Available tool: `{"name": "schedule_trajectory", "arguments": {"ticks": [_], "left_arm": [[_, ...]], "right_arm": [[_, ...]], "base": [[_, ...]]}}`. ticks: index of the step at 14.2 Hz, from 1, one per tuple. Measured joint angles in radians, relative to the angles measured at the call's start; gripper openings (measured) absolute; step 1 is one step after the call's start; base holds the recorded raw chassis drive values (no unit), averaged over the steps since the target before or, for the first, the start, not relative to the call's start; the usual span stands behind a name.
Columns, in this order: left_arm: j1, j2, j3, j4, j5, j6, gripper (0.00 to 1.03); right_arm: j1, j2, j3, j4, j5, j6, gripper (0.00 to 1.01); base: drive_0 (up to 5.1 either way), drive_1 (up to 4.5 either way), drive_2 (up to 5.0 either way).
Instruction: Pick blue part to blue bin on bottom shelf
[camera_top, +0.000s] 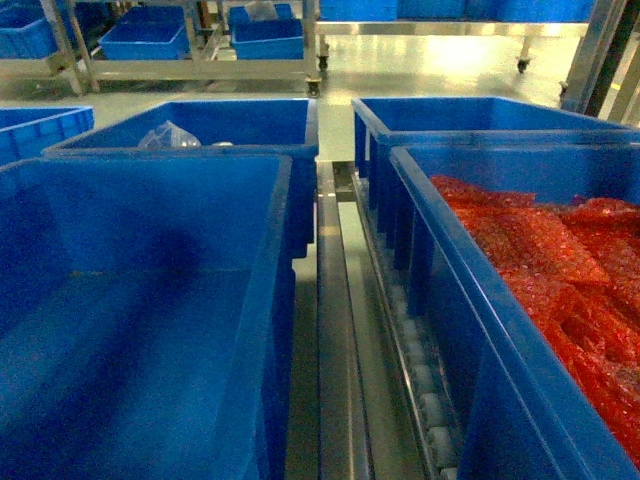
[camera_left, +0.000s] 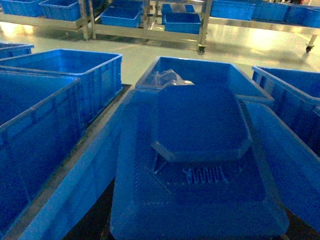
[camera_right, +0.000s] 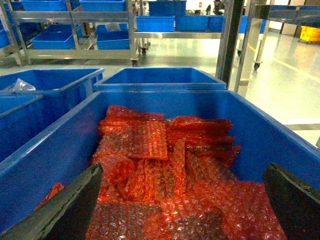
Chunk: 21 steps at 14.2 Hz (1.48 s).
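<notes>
Blue smooth plastic walls and a thick rim make up the blue bin (camera_top: 130, 230), which sits open-topped on the bottom shelf (camera_top: 335, 330), likely so you can drop in from above. Pale rollers (camera_top: 425, 400) line the steel track beside it. Your right gripper (camera_right: 182, 170) hangs released, jaws wide, over red bubble-wrap bags (camera_right: 150, 145) in the neighbouring crate (camera_right: 65, 140). Your left gripper holds the blue part. You can pick out the blue part in the left wrist view

Warehouse floor: blue crates (camera_top: 150, 300), steel roller racks (camera_top: 345, 330), wheeled shelving (camera_top: 200, 70).
</notes>
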Motion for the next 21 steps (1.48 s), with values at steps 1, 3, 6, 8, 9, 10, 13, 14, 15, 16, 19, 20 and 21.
{"name": "schedule_trajectory", "arguments": {"ticks": [1,3,6,8,9,10,13,14,15,16,19,20,21], "left_arm": [[0.0,0.0,0.0,0.0,0.0,0.0,0.43],[0.0,0.0,0.0,0.0,0.0,0.0,0.43],[0.0,0.0,0.0,0.0,0.0,0.0,0.43],[0.0,0.0,0.0,0.0,0.0,0.0,0.43],[0.0,0.0,0.0,0.0,0.0,0.0,0.43],[0.0,0.0,0.0,0.0,0.0,0.0,0.43],[0.0,0.0,0.0,0.0,0.0,0.0,0.43],[0.0,0.0,0.0,0.0,0.0,0.0,0.43],[0.0,0.0,0.0,0.0,0.0,0.0,0.43],[0.0,0.0,0.0,0.0,0.0,0.0,0.43],[0.0,0.0,0.0,0.0,0.0,0.0,0.43],[0.0,0.0,0.0,0.0,0.0,0.0,0.43],[0.0,0.0,0.0,0.0,0.0,0.0,0.43]], "right_arm": [[0.0,0.0,0.0,0.0,0.0,0.0,0.98],[0.0,0.0,0.0,0.0,0.0,0.0,0.98],[0.0,0.0,0.0,0.0,0.0,0.0,0.98],[0.0,0.0,0.0,0.0,0.0,0.0,0.98],[0.0,0.0,0.0,0.0,0.0,0.0,0.98],[0.0,0.0,0.0,0.0,0.0,0.0,0.98],[0.0,0.0,0.0,0.0,0.0,0.0,0.98],[0.0,0.0,0.0,0.0,0.0,0.0,0.98],[0.0,0.0,0.0,0.0,0.0,0.0,0.98],[0.0,0.0,0.0,0.0,0.0,0.0,0.98],[0.0,0.0,0.0,0.0,0.0,0.0,0.98],[0.0,0.0,0.0,0.0,0.0,0.0,0.98],[0.0,0.0,0.0,0.0,0.0,0.0,0.98]], "base": [[0.0,0.0,0.0],[0.0,0.0,0.0],[0.0,0.0,0.0],[0.0,0.0,0.0],[0.0,0.0,0.0],[0.0,0.0,0.0],[0.0,0.0,0.0],[0.0,0.0,0.0],[0.0,0.0,0.0],[0.0,0.0,0.0],[0.0,0.0,0.0],[0.0,0.0,0.0],[0.0,0.0,0.0]]}}
